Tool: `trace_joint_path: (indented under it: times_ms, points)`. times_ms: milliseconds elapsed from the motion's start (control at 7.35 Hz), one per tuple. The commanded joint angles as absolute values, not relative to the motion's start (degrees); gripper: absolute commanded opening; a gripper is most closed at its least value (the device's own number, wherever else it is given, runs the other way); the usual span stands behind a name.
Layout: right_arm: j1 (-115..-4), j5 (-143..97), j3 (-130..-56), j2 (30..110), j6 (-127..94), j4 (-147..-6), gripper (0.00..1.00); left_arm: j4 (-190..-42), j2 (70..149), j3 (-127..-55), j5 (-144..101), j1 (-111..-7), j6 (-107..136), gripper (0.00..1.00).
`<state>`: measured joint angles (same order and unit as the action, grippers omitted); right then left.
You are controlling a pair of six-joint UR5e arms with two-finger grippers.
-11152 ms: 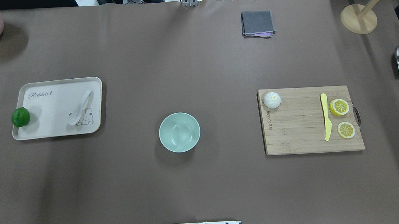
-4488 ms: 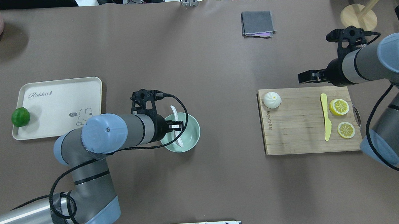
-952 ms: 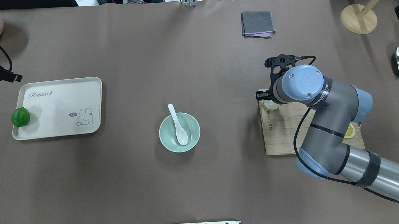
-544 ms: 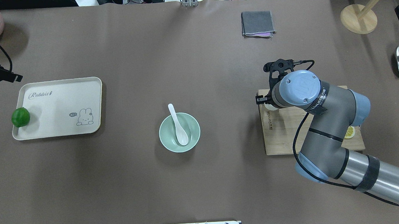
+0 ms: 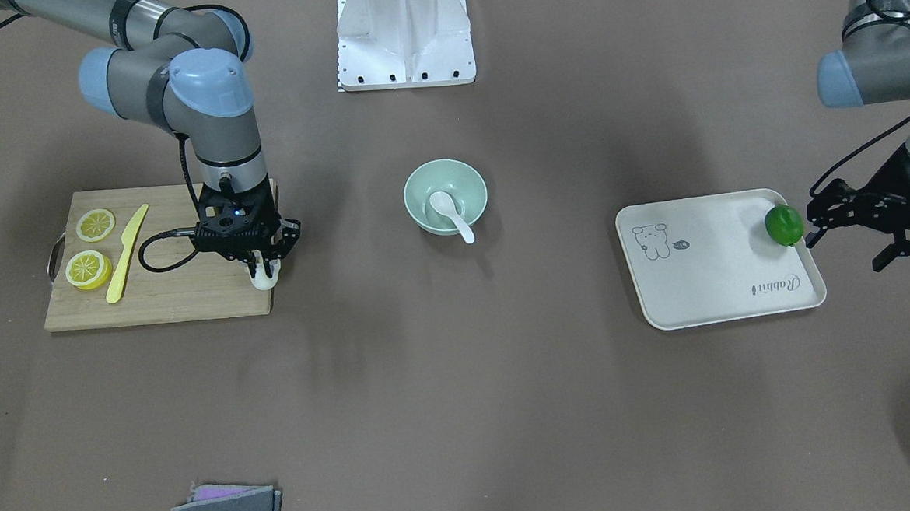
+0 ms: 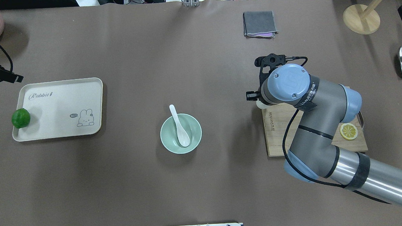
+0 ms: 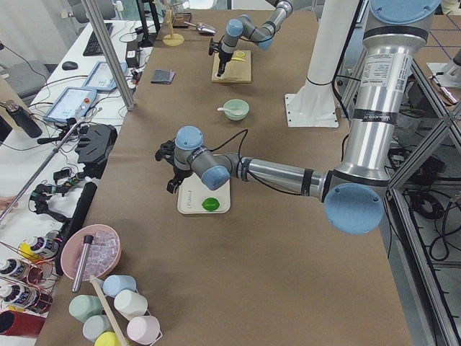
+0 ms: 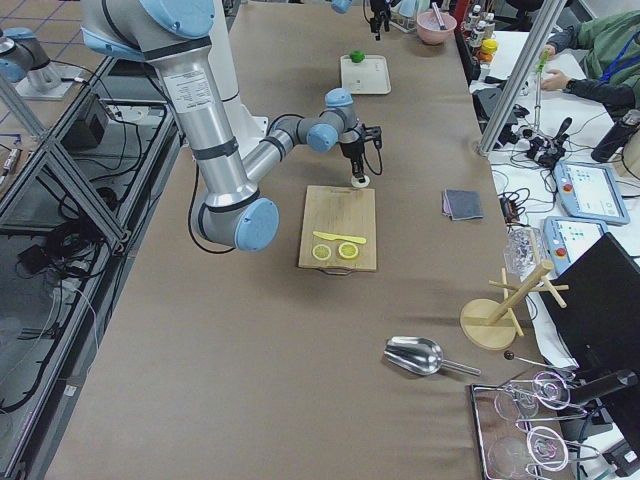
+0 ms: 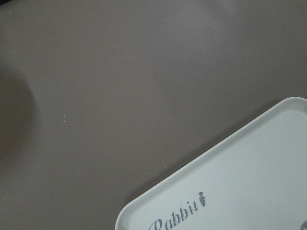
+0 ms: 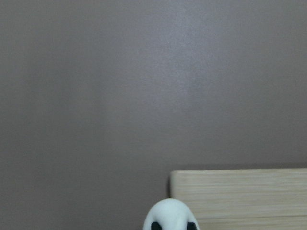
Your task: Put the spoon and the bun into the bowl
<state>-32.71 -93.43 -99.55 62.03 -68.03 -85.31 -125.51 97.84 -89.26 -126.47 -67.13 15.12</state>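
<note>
Right gripper [image 5: 262, 269] clamped on the bun [image 5: 263, 279]; spoon [image 5: 448, 211] lying in the bowl [image 5: 420, 181].
Front-facing: I see the bun pinched at the cutting board's [image 5: 161, 298] corner nearest the bowl, with bare brown table between them. Overhead: the spoon's scoop rests in the bowl, its long axis slanting so the handle points away from the robot and slightly to its left, tip past the rim. Right wrist: the bun's pale dome shows with dark pads [image 10: 153, 225] on both sides, the board's corner behind it. Left gripper [image 5: 823, 217] hovers off the cream tray's [image 5: 707, 304] outer edge near the lime [image 5: 784, 225]; it is wide open.
</note>
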Motion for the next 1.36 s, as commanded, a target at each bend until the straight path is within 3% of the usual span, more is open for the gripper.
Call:
trace_joint_path:
  times_ms: [0, 272, 680, 816, 952, 1224]
  points:
    - [-27.5, -91.6, -97.2, 50.3, -83.1, -92.8, 0.0, -125.5, 97.9, -89.2, -126.5, -67.1, 15.2, 0.98]
    - [-22.3, -85.4, -90.7, 40.1, -93.9, -96.5, 0.0, -125.4, 97.9, -89.0, -126.5, -67.0, 15.1, 0.98]
    - [-20.4, -83.8, -89.6, 38.4, -95.9, -96.9, 0.0, -125.4, 98.0, -88.9, -126.5, -66.9, 15.2, 0.98]
    - [-20.0, -83.6, -89.8, 38.5, -95.8, -97.0, 0.74, -125.5, 98.0, -88.9, -126.6, -66.9, 16.4, 0.98]
    - [-20.0, -82.6, -89.9, 38.2, -95.3, -97.3, 1.0, -125.5, 98.4, -89.0, -126.6, -66.9, 18.0, 0.98]
    - [-20.0, -83.0, -91.1, 38.4, -92.3, -97.7, 1.0, -125.5, 98.5, -89.1, -126.6, -66.9, 17.9, 0.98]
